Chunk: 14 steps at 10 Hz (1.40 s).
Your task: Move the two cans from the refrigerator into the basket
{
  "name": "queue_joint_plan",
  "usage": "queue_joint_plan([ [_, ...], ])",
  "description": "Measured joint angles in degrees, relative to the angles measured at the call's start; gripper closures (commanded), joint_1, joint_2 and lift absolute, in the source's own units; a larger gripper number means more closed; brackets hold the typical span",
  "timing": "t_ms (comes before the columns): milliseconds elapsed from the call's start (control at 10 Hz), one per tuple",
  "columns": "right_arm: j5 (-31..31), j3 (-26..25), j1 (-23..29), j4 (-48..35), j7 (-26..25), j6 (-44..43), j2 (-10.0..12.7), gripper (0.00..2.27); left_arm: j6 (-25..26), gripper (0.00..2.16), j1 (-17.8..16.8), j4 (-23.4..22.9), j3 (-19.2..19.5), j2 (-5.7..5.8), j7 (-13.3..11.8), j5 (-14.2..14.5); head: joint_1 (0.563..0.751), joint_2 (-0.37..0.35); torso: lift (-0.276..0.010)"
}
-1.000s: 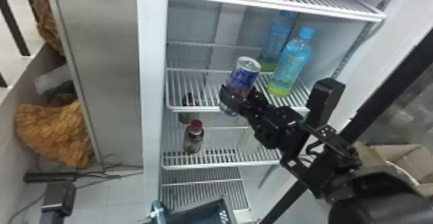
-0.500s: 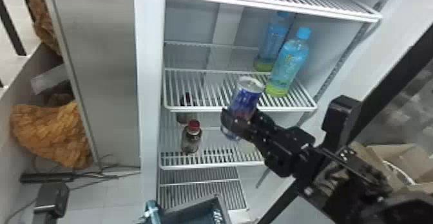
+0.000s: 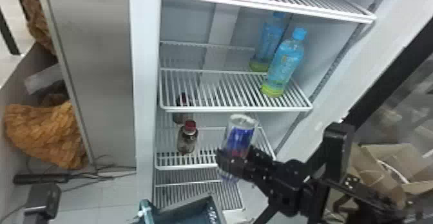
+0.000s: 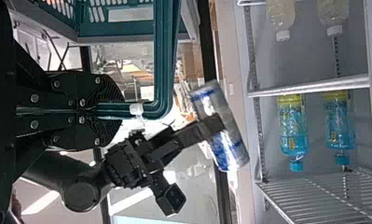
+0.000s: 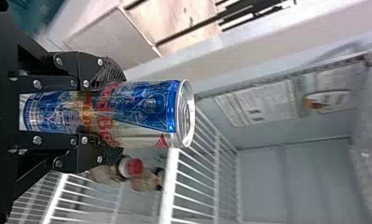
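Note:
In the head view my right gripper [image 3: 233, 162] is shut on a blue and silver can [image 3: 240, 136], held upright with a slight tilt in front of the lower shelves. The right wrist view has the can [image 5: 141, 109] between the two fingers of my right gripper [image 5: 106, 112]. The teal basket [image 3: 187, 210] is at the bottom edge of the head view, its inside partly cut off. In the left wrist view my left gripper [image 4: 113, 109] is shut on the rim of the basket [image 4: 164, 60]; beyond it is the can [image 4: 221, 128] in my other gripper.
Two blue bottles [image 3: 285, 65] stand on the refrigerator's middle shelf [image 3: 206, 94]. Two red-capped bottles [image 3: 187, 139] stand on the shelf below, at its left. Cardboard boxes [image 3: 383, 165] lie at the right, beyond the dark door frame.
My right gripper has moved down and away from the middle shelf with the can, now lower and nearer the basket. The basket has hardly moved.

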Motion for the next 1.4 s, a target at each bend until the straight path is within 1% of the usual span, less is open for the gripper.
queue_joint_plan([
  [200, 0.02, 0.19, 1.21, -0.77, 1.8, 4.51, 0.0, 1.27, 0.0, 1.2, -0.1, 0.0, 0.13, -0.1, 0.03, -0.14, 0.695, -0.292, -0.035],
  [400, -0.32, 1.24, 1.29, -0.57, 3.52, 9.21, -0.16, 1.27, 0.0, 1.2, -0.23, 0.0, 0.07, -0.15, 0.03, -0.25, 0.695, -0.277, -0.035],
  [700, -0.74, 3.6, 0.2, -0.48, 6.88, 16.19, -1.03, 1.27, 0.0, 1.2, -0.24, 0.0, 0.13, -0.23, 0.03, -0.28, 0.695, -0.242, -0.035],
  [900, 0.3, 5.17, -1.81, 1.14, 10.67, 21.81, -1.94, 1.24, 0.0, 1.2, -0.25, 0.0, 0.14, -0.24, 0.03, -0.29, 0.695, -0.225, -0.035],
  [1000, 1.16, 5.86, -2.88, 2.4, 12.31, 23.95, -2.27, 0.97, 0.0, 1.2, -0.32, 0.0, 0.14, -0.24, 0.03, -0.36, 0.695, -0.221, -0.035],
  [1100, 1.84, 6.26, -3.56, 3.29, 13.1, 25.2, -2.45, 0.48, 0.0, 1.2, -0.37, 0.0, 0.14, -0.24, 0.03, -0.38, 0.695, -0.223, -0.035],
  [1200, 2.07, 6.49, -3.87, 3.9, 13.34, 25.67, -2.59, 0.11, 0.0, 1.2, -0.38, 0.0, 0.14, -0.22, 0.03, -0.39, 0.695, -0.224, -0.035],
  [1300, 1.78, 6.48, -3.91, 4.07, 13.34, 25.71, -2.62, 0.07, 0.0, 1.2, -0.38, 0.0, 0.14, -0.18, 0.03, -0.39, 0.695, -0.223, -0.035],
  [1400, 1.4, 6.18, -3.92, 4.09, 13.33, 25.21, -2.63, 0.13, 0.0, 1.2, -0.38, 0.0, 0.1, -0.13, 0.03, -0.39, 0.695, -0.222, -0.035],
])
